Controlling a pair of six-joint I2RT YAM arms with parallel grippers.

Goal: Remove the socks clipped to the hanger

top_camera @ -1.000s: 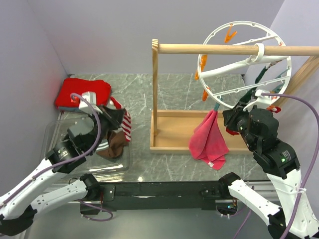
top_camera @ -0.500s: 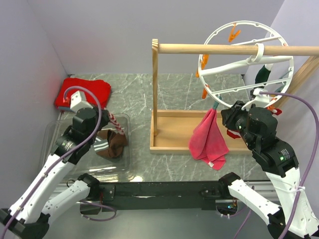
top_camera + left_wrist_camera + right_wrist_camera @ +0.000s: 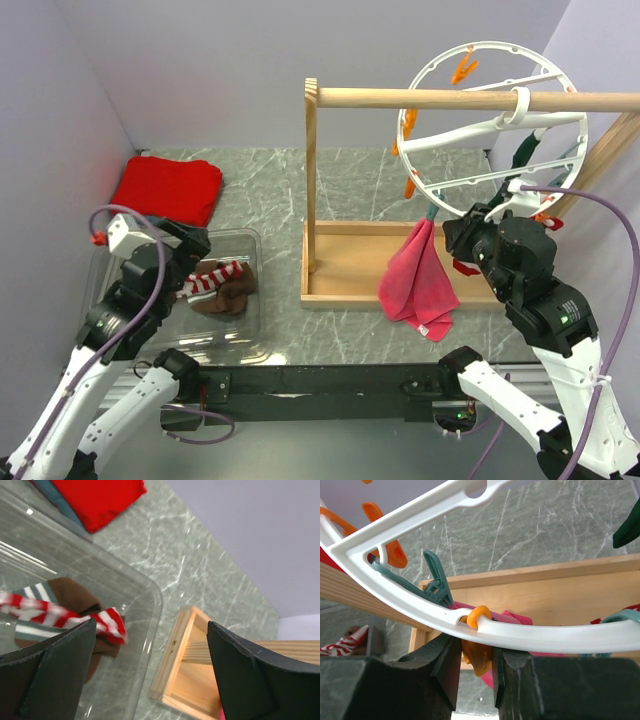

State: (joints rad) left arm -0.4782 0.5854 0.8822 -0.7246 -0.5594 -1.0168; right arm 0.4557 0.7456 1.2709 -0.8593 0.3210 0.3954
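Letting go just now, the left gripper (image 3: 150, 630) hangs open over the clear bin (image 3: 152, 592) where the striped sock (image 3: 107, 620) lies — one done — while the right gripper (image 3: 475, 652) pinches an orange clip (image 3: 479, 662) on the hanger (image 3: 545, 634).

A robotics lab cell: plain pale lilac partition walls (image 3: 200, 70) box in a grey-green marble-patterned tabletop (image 3: 270, 180). White-and-black robot arms (image 3: 555, 315) rise from a black mounting rail (image 3: 320, 385). A large white plastic ring-shaped drying hanger (image 3: 497, 45) hangs on a light wooden rail frame (image 3: 400, 98).
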